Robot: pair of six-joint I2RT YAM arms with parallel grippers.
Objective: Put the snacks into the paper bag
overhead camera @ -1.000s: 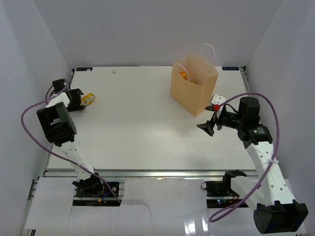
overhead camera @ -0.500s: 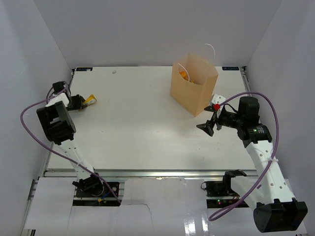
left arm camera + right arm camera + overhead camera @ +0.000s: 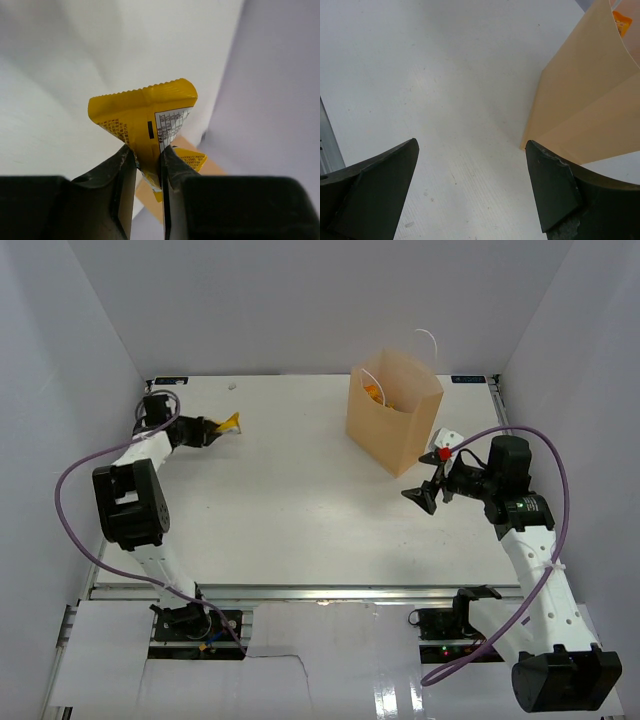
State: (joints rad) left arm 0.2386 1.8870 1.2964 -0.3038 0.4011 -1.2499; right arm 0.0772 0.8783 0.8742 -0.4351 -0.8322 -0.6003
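My left gripper is shut on a yellow snack packet and holds it above the far left of the table; the left wrist view shows the packet pinched between the fingers. The tan paper bag stands upright at the far right with a white handle, and an orange snack shows inside it. My right gripper is open and empty, just in front of the bag's near right corner. The bag's wall fills the right of the right wrist view. The other snacks are in the bag.
White walls close in the table on the left, back and right. A metal rail runs along the table's near edge. The left arm's purple cable loops out over the left edge.
My left gripper has swung from the far left edge towards the back and right, carrying the yellow packet with it. The right arm has hardly moved.
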